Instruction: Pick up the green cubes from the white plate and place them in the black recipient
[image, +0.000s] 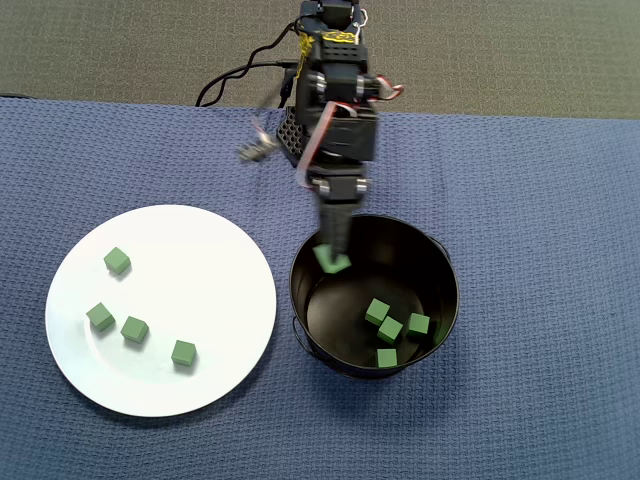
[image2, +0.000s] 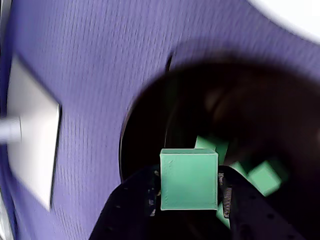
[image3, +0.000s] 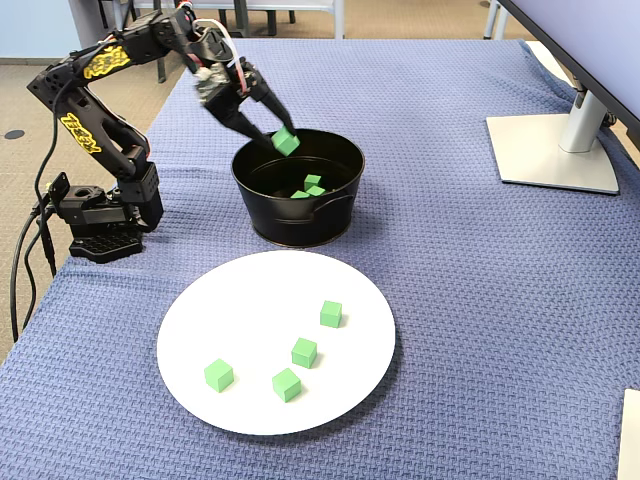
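My gripper (image: 333, 262) (image2: 189, 186) (image3: 284, 142) is shut on one green cube (image: 332, 261) (image2: 188, 178) (image3: 286, 141), holding it just above the near-arm rim of the black recipient (image: 440, 265) (image3: 300, 220) (image2: 145, 105). Several green cubes (image: 389, 325) (image3: 312, 184) (image2: 263, 178) lie on the recipient's floor. The white plate (image: 190, 270) (image3: 250, 300) lies beside it on the blue cloth and carries several more green cubes (image: 135, 329) (image3: 304, 352).
The arm's base (image3: 100, 215) stands at the table's edge behind the pot. A monitor's grey foot (image3: 550, 150) (image2: 30, 150) rests on the cloth in the fixed view's upper right. Blue cloth (image: 540, 200) covers the table.
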